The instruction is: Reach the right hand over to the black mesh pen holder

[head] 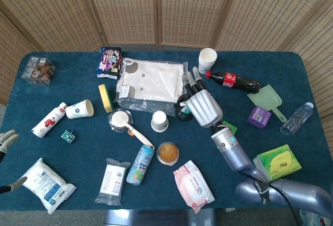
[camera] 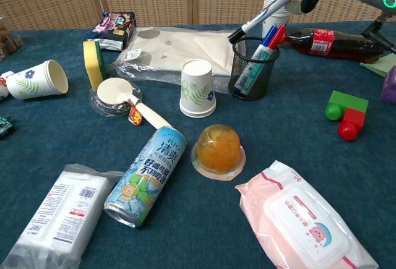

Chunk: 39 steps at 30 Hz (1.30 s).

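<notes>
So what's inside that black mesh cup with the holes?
Two markers, a blue-capped and a red-capped one, stand inside the black mesh pen holder. The right hand holds a black-tipped marker above its rim. The holder's bottom rests on the cloth.
</notes>
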Motion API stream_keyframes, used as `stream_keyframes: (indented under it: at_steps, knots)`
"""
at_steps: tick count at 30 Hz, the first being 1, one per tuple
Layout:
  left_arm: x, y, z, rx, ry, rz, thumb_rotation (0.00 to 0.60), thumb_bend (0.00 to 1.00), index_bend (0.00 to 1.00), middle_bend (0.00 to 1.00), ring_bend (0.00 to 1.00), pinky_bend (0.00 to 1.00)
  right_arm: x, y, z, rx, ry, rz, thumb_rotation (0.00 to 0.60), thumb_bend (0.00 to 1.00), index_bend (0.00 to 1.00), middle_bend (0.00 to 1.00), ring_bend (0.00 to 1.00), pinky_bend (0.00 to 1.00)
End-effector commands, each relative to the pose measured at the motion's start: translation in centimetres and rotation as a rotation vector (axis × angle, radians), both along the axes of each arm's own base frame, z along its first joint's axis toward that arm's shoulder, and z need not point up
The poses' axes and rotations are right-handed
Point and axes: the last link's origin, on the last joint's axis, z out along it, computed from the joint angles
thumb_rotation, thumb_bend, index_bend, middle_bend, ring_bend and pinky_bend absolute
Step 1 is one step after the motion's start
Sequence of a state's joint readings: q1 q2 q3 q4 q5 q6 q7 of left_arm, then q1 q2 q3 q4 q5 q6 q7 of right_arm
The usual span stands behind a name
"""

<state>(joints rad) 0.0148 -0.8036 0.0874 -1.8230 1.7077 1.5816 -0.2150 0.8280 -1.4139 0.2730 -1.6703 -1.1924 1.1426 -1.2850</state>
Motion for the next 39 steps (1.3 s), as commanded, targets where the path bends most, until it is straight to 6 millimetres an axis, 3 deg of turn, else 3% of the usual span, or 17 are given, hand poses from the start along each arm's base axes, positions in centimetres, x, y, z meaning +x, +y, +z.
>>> stream_keyframes:
  at_steps: [1, 19, 21, 28, 30, 36, 39]
  knots:
    - [0.0, -0.1, 0.1, 0.002, -0.001, -0.001, 0.600, 0.04, 0.00, 0.00, 0.00, 0.00, -0.3, -0.3, -0.1, -0.010, 0.028, -0.006, 0.600, 0.44, 0.61, 0.07, 0.00, 0.10]
    - [0.1, -0.1, -0.1, 0.000, 0.003, -0.004, 0.600, 0.04, 0.00, 0.00, 0.00, 0.00, -0.8, -0.1, -0.9, -0.044, 0.191, 0.072, 0.600, 0.47, 0.60, 0.07, 0.00, 0.13]
    - [0.1, -0.1, -0.1, 0.000, 0.003, -0.005, 0.600, 0.04, 0.00, 0.00, 0.00, 0.00, -0.8, 0.0, -1.2, -0.042, 0.197, 0.072, 0.600, 0.46, 0.56, 0.06, 0.00, 0.13]
    - [0.0, -0.1, 0.0, 0.003, 0.002, -0.004, 0.600, 0.04, 0.00, 0.00, 0.00, 0.00, -0.5, 0.4, -1.3, -0.048, 0.180, 0.070, 0.600, 0.34, 0.15, 0.02, 0.00, 0.14]
    - [0.0, -0.1, 0.0, 0.001, 0.003, -0.004, 0.600, 0.04, 0.00, 0.00, 0.00, 0.00, -0.5, 0.4, -1.2, -0.049, 0.173, 0.068, 0.600, 0.30, 0.10, 0.01, 0.00, 0.14]
    - [0.0, -0.1, 0.0, -0.001, 0.003, -0.004, 0.600, 0.04, 0.00, 0.00, 0.00, 0.00, -0.6, 0.4, -0.3, -0.051, 0.099, 0.041, 0.600, 0.26, 0.06, 0.01, 0.00, 0.14]
    - [-0.1, -0.1, 0.1, 0.003, -0.001, 0.001, 0.600, 0.04, 0.00, 0.00, 0.00, 0.00, -1.4, 1.3, 1.5, -0.040, -0.090, 0.007, 0.600, 0.21, 0.07, 0.01, 0.00, 0.14]
